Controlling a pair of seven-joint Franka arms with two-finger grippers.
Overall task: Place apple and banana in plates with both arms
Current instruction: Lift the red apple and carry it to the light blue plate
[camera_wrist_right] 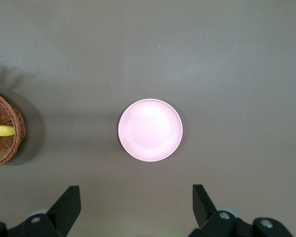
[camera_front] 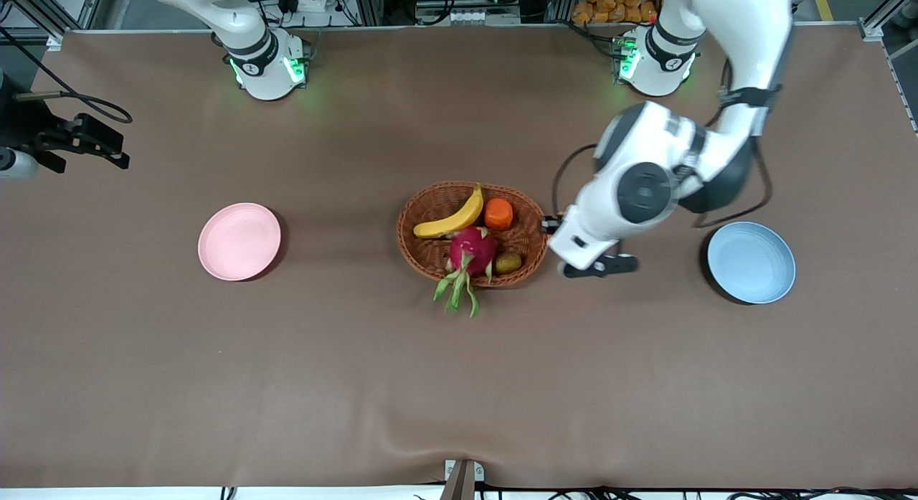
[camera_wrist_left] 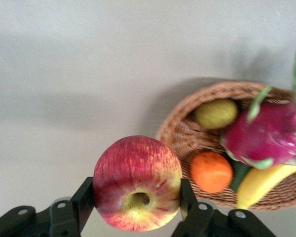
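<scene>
My left gripper (camera_wrist_left: 136,193) is shut on the red and yellow apple (camera_wrist_left: 136,182) and holds it above the table, just beside the basket's end toward the left arm. In the front view the left hand (camera_front: 597,265) hides the apple. The yellow banana (camera_front: 452,217) lies in the woven basket (camera_front: 418,250); it also shows in the left wrist view (camera_wrist_left: 266,181). The light blue plate (camera_front: 751,262) lies toward the left arm's end. The light pink plate (camera_front: 239,241) lies toward the right arm's end. My right gripper (camera_wrist_right: 135,207) is open and empty high over the pink plate (camera_wrist_right: 150,130).
The basket also holds an orange fruit (camera_front: 498,214), a magenta dragon fruit (camera_front: 472,250) whose green leaves hang over the rim, and a small greenish-brown fruit (camera_front: 508,262). In the front view my right gripper shows at the table's edge past the pink plate.
</scene>
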